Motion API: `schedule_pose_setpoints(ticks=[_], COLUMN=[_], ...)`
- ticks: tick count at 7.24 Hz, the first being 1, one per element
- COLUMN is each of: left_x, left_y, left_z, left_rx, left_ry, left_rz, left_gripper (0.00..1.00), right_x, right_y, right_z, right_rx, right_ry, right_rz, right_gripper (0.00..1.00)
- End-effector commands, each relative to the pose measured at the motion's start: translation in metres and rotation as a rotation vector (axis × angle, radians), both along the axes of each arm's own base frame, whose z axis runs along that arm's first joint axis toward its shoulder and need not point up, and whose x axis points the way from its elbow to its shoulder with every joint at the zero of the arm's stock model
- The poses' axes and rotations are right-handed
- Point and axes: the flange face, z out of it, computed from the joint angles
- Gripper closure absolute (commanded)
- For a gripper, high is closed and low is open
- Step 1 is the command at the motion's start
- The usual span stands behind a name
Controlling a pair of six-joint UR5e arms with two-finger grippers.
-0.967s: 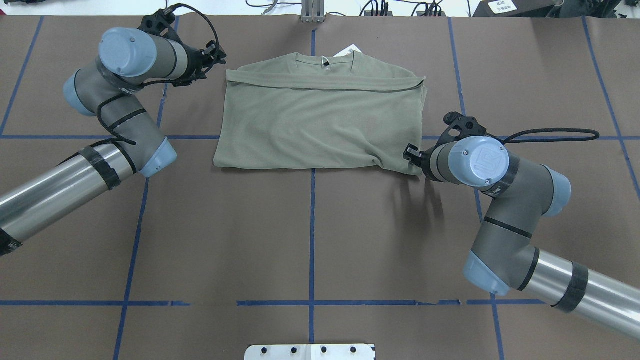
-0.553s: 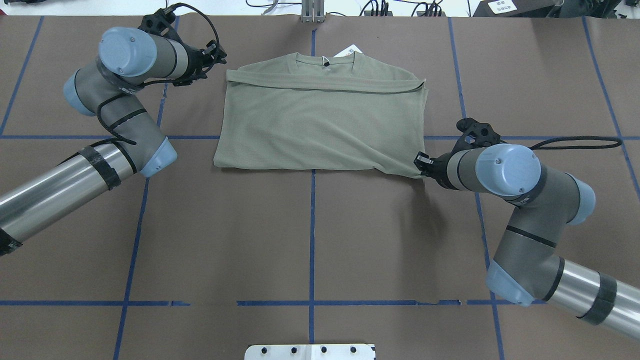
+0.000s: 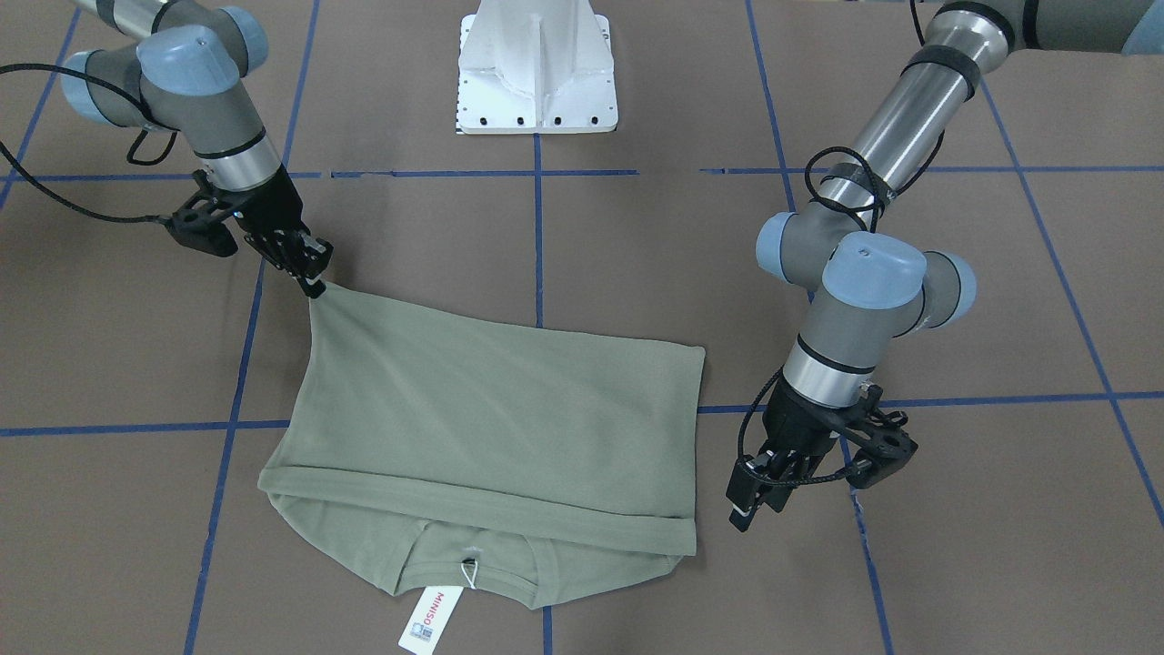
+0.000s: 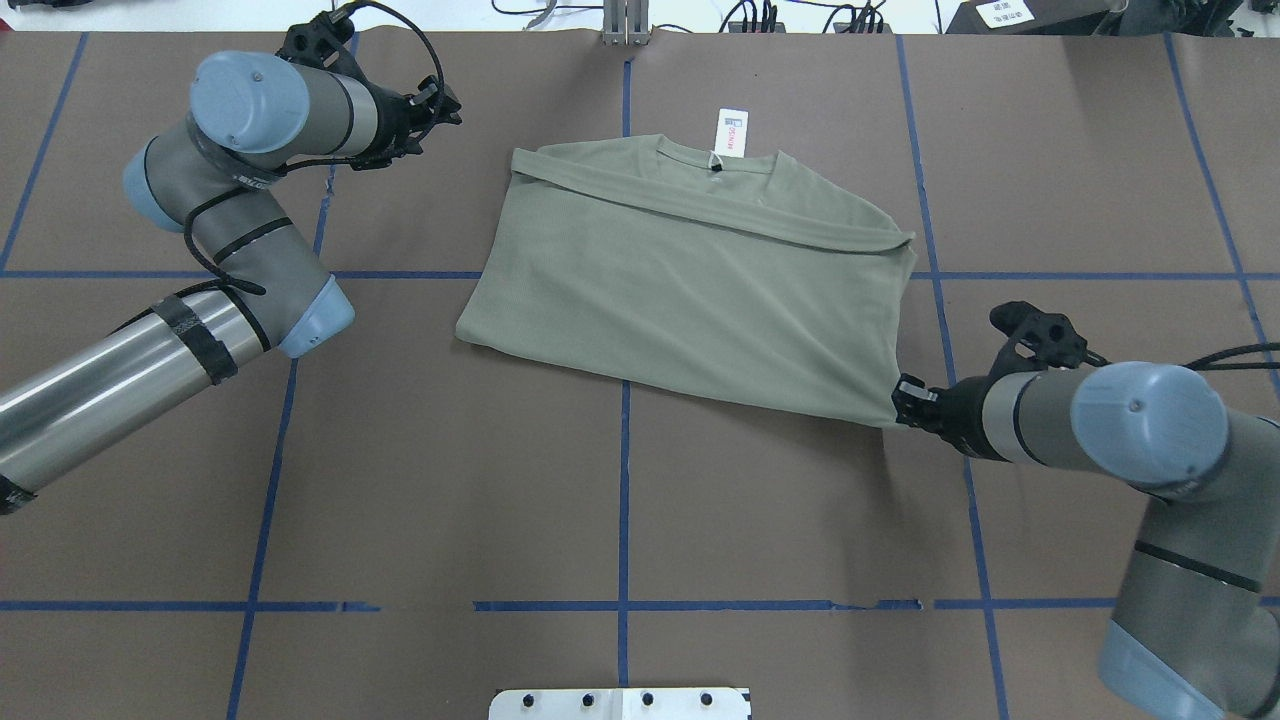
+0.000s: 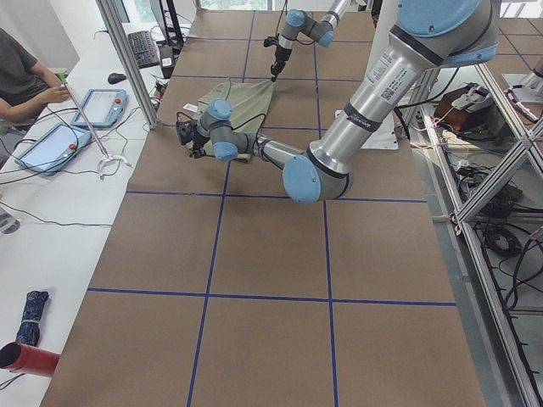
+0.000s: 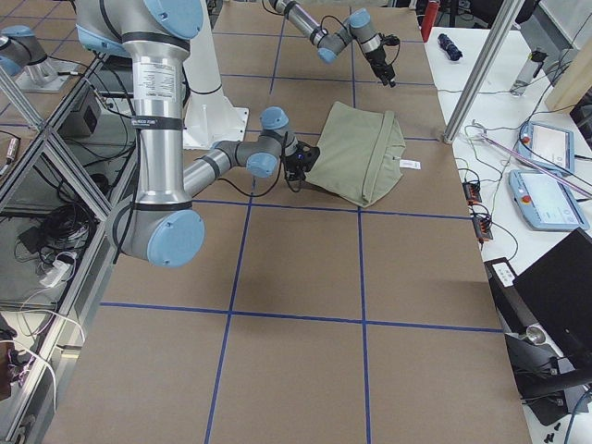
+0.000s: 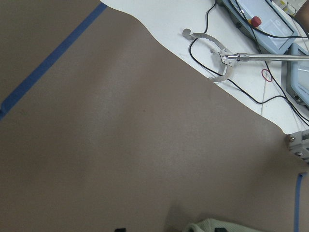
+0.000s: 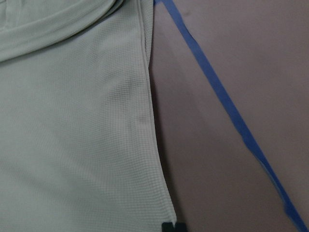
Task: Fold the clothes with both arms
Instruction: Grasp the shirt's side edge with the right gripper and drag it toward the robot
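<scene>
Although it is folded flat, the olive-green shirt [image 4: 690, 280] lies askew on the brown table [image 4: 800, 520], with its ribbed collar turned away from the robot and a folded band of cloth running across just below the neck. Its white price tag [image 4: 732, 132] rests on the table beyond the collar. The corner nearest the robot on its right side is drawn out to a point, and the right gripper [image 4: 898, 403] is clamped on that point, low over the table. From the right wrist camera the hemmed edge of the knit runs straight down to the closed fingertips [image 8: 167, 226], beside a blue tape line [image 8: 227, 111]. The right arm [image 4: 1150, 430] reaches in from the near right corner. The left gripper [image 4: 452, 105] hangs near the shirt's far left shoulder corner without touching it. Its jaws stand apart and hold nothing, and its wrist camera catches only a sliver of green knit at the bottom edge. The left arm [image 4: 230, 250] bends in from the left side. The white pedestal [image 3: 536, 64] stands at the robot's edge of the table.
</scene>
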Motion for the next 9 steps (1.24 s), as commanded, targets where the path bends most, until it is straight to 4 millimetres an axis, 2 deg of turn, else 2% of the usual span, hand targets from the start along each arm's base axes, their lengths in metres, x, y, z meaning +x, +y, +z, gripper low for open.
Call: schedule_pose_setpoints(ticks=[1,3,4,5,6,7,8,9], left_x=[0.005,0.033,0.041,0.049,0.051,0.055,0.07,0.087], left_y=[0.055,0.101,0.121,0.142,0.161,0.178,0.208,0.239], left_z=[-0.016,-0.043,-0.062,-0.065,-0.061,-0.06,-0.066,-0.076], left_rx=[0.021,-0.014,-0.038,-0.051,-0.051,-0.08,-0.132,-0.193], left_ry=[0.073,0.156,0.214,0.232,0.237,0.254,0.243,0.215], left_rz=[0.12,0.169,0.182,0.207,0.23,0.243,0.281,0.318], left_gripper=[0.31,0.31,0.31,0.31,0.31,0.31,0.31,0.31], right_x=[0.038,0.003,-0.014,-0.024,-0.032,-0.035,-0.034,-0.027], right_y=[0.081,0.169,0.214,0.243,0.254,0.256,0.247,0.223], right_z=[-0.025,-0.038,-0.04,-0.041,-0.037,-0.036,-0.036,-0.041], right_rx=[-0.193,-0.319,-0.355,-0.349,-0.286,-0.251,-0.249,-0.248], right_ry=[-0.079,-0.079,-0.063,-0.05,-0.041,-0.037,-0.041,-0.059], right_rz=[-0.173,-0.342,-0.427,-0.461,-0.416,-0.385,-0.362,-0.306], right_gripper=[1.0,1.0,1.0,0.49,0.0,0.0,0.0,0.0])
